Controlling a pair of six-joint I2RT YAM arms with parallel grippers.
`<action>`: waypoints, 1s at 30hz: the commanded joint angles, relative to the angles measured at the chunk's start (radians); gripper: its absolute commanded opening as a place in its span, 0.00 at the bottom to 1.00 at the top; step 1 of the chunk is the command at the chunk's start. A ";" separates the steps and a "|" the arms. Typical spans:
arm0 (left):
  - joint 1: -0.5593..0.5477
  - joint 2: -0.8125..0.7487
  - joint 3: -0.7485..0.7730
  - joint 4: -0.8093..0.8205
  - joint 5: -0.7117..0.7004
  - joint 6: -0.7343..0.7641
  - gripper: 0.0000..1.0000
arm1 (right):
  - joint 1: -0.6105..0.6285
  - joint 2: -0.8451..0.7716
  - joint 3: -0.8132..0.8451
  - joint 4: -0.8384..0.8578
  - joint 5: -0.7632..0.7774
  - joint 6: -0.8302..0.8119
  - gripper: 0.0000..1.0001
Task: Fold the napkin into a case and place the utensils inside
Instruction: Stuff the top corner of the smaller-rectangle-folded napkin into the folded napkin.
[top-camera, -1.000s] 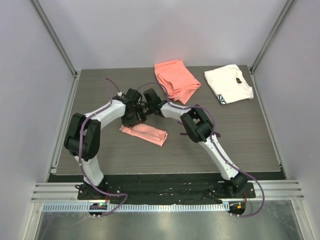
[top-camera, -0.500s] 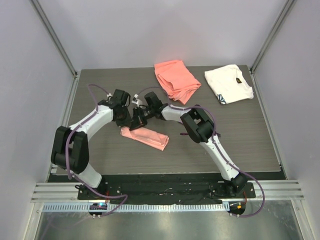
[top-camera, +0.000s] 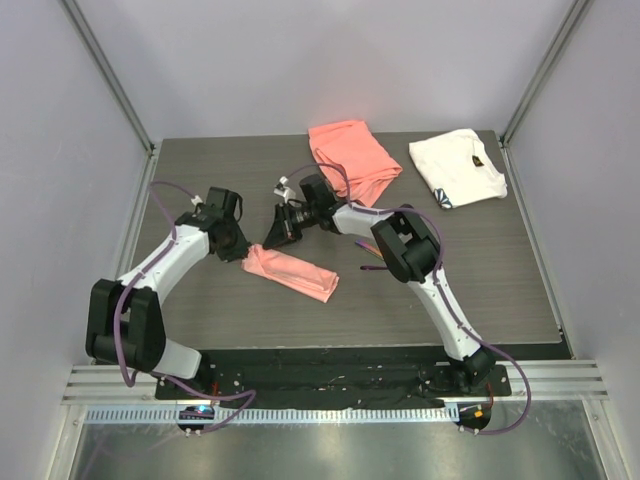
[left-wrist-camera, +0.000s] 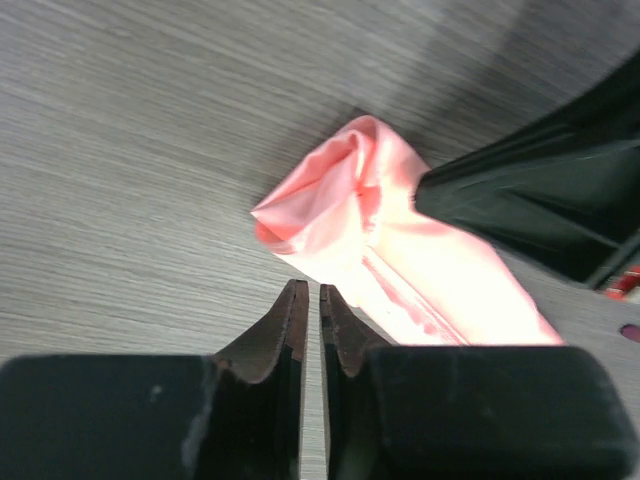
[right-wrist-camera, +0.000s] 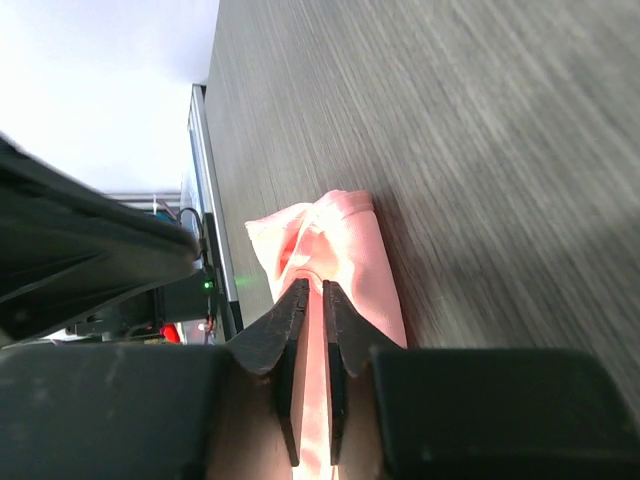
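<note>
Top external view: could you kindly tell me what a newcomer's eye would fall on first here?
The glossy pale-pink case, lying slantwise in the middle of the table, draws the eye first, with the left tool and the right tool both gathered at its left end. Next come the coral-orange cloth and the white cloth with a dark mark, side by side along the far edge.

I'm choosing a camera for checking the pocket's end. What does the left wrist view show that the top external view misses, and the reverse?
Left wrist only: the folds of the case at its bunched end, close up, and the left gripper, fingers nearly together, empty, just short of it. Top external only: the coral-orange cloth and the white cloth with a dark mark, at the far side of the table. Both: the case lying on the table, the right gripper by that same end.
</note>
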 joint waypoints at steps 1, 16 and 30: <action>0.018 0.001 -0.016 0.032 0.020 -0.013 0.16 | -0.004 -0.062 0.028 0.012 0.005 0.009 0.14; 0.052 0.088 0.000 0.031 0.037 0.033 0.14 | 0.042 -0.003 0.068 0.001 0.009 0.011 0.01; 0.054 0.151 0.019 0.115 0.043 0.017 0.09 | 0.072 0.061 0.086 0.044 0.014 0.049 0.01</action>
